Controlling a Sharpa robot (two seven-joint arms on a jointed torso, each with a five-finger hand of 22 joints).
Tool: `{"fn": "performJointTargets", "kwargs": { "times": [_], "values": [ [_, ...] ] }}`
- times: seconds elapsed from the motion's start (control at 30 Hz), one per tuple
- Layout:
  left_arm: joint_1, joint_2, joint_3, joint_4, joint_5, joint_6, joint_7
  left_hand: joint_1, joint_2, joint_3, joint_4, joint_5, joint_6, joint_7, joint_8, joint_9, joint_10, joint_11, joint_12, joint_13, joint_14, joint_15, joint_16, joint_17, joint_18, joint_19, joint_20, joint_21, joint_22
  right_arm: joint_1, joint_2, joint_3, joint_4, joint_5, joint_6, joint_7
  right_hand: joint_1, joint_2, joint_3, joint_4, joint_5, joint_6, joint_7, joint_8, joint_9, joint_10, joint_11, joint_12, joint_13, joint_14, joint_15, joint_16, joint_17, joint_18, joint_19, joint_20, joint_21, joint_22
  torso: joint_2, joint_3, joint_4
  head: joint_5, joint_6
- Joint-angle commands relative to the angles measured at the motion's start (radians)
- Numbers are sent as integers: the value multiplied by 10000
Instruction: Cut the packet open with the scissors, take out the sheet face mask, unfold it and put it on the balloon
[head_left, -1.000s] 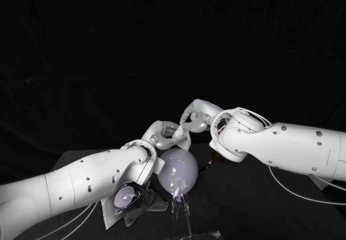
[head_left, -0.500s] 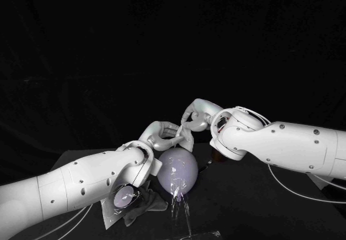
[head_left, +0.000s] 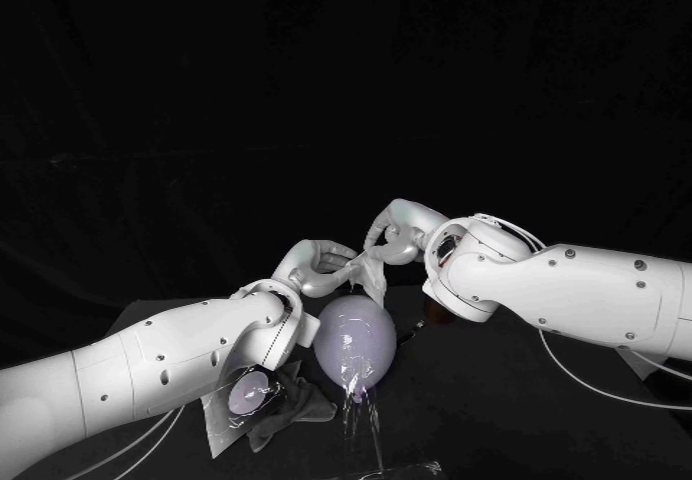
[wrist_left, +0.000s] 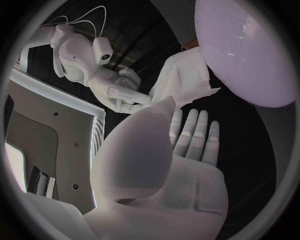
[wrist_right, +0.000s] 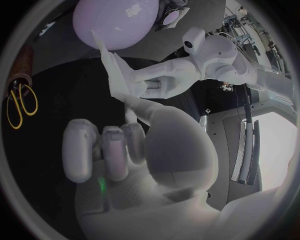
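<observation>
I held the sheet face mask (wrist_left: 184, 80) up between my two hands, out of its packet and just over the upper end of the balloon (head_left: 356, 340). I could not tell whether the sheet touched the balloon's skin or only hung close to it. My right hand (head_left: 392, 235) pinched one edge of the mask between thumb and a finger, with the other fingers curled in toward the palm. My left hand (head_left: 325, 265) reached for the sheet from the other side, fingers stretched out straight and side by side and the thumb pointing at the lower edge. I could not tell whether that hand gripped the mask or only lay against it. The mask hung as a pale, partly opened flap with one corner reaching toward the balloon. The balloon stood on the black table (head_left: 490, 400) with its narrow end down, and something clear glinted under it, too faint for me to make out its shape. The packet (head_left: 248, 395) lay flat on the table below my left forearm, near the balloon, with a dark crumpled thing just beside it. I could not see whether anything was inside the packet. The scissors (wrist_right: 22, 91), with yellow handles, stood in a brown holder well apart from both hands.
</observation>
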Motion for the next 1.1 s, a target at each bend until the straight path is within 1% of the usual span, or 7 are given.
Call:
{"fn": "performJointTargets", "kwargs": {
  "times": [0.03,0.2,0.33,0.53,0.63,0.83,1.1],
  "values": [
    [17,24,15,-7,287,-149,238,-62,61,155,-16,15,83,1099,53,-31,94,-15,42,-14,71,-5,66,-9,-112,80,5,54,12,5,-19,6,48,32,174,-9,-12,75,49,-18,25,72,-18,236,935,411,-55,27,1630,1044,-88,43,2628,-56,343,-3,69,1991,1,5,-2,4,14],
    [16,-8,15,3,447,-138,404,-139,58,392,-28,16,92,1097,78,-74,101,-17,39,-19,77,-10,72,-21,-140,94,7,70,11,5,-26,6,19,89,207,-10,-12,75,49,-18,25,72,-18,236,935,411,-55,27,1630,1044,-88,43,2628,-56,343,-3,69,1991,9,0,4,0,32],
    [16,-27,14,17,589,-32,617,-274,-17,988,-112,9,333,985,175,-151,291,-96,61,-25,287,-100,114,-9,-147,169,1,110,13,4,-13,4,11,142,252,-3,-12,75,49,-18,25,72,-18,236,935,411,-55,27,1630,1044,-88,43,2628,-56,343,-3,69,1991,13,-4,9,-9,31],
    [16,-38,14,73,677,423,952,-618,-135,2140,-397,3,1238,658,370,-235,923,-360,-35,-31,765,-282,132,17,-120,252,-7,154,1,1,30,0,-62,187,289,4,-35,68,85,-34,24,70,-16,243,945,411,-55,20,1627,1044,-91,43,2628,-54,339,-6,56,1988,8,-11,8,-18,17],
    [15,-67,14,127,709,962,1330,-789,-57,2515,-549,-6,1776,498,580,-164,1447,-517,-88,-27,1148,-420,238,69,-24,650,-20,285,47,0,63,-2,-138,217,298,10,-35,68,85,-34,24,70,-16,243,945,411,-55,20,1627,1044,-91,43,2628,-54,339,-6,56,1988,12,-7,12,-25,19],
    [13,-117,15,194,757,1752,1868,-975,86,2721,-649,-8,1991,415,686,-107,1734,-589,-227,-34,1294,-474,235,83,-14,616,-15,263,25,-2,94,-5,-197,252,318,28,-35,68,85,-34,24,70,-16,243,945,411,-55,20,1627,1044,-91,43,2628,-54,339,-6,56,1988,16,-2,5,-24,21],
    [12,-177,16,166,1147,2308,2147,-1163,240,2788,-732,-15,2122,345,815,-19,2018,-656,-345,-30,1425,-525,236,102,16,726,-17,283,25,-3,82,-6,-215,265,320,31,-35,68,85,-34,24,70,-16,243,945,411,-55,20,1627,1044,-91,43,2628,-54,339,-6,56,1988,9,-2,3,-55,13]
  ]
}}
